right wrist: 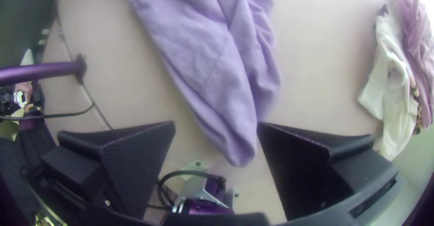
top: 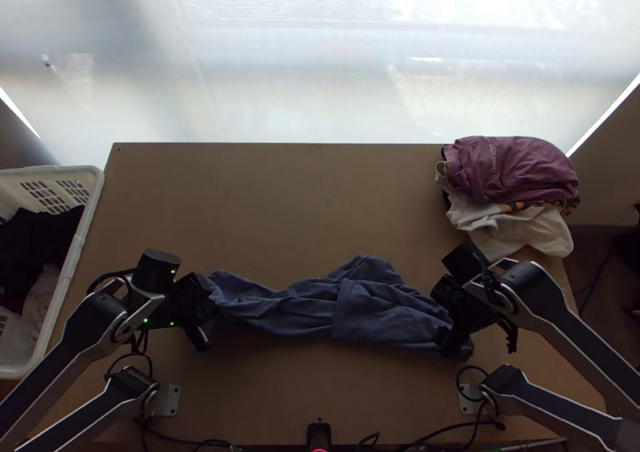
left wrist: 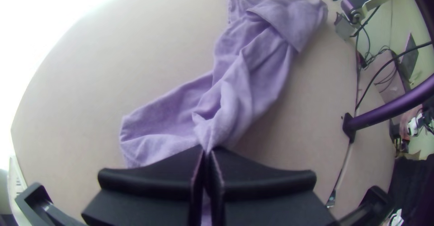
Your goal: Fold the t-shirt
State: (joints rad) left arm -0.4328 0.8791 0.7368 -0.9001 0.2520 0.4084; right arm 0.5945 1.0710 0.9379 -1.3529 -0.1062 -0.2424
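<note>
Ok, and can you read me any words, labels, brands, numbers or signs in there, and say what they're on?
Maroon garment, on top of the clothes pile: a small line of lettering, too small to read.
T-shirt: no lettering that I can make out.
Otherwise I find no word, label, brand, number or sign that can be read.

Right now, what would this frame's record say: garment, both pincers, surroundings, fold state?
garment: t-shirt, bunched lengthwise across the table
left pincer: shut on gathered cloth of the t-shirt
right pincer: open at the t-shirt's right end
far right corner: clothes pile, purplish garment over white
left side: white basket with clothes inside
fold state: not neatly folded
</note>
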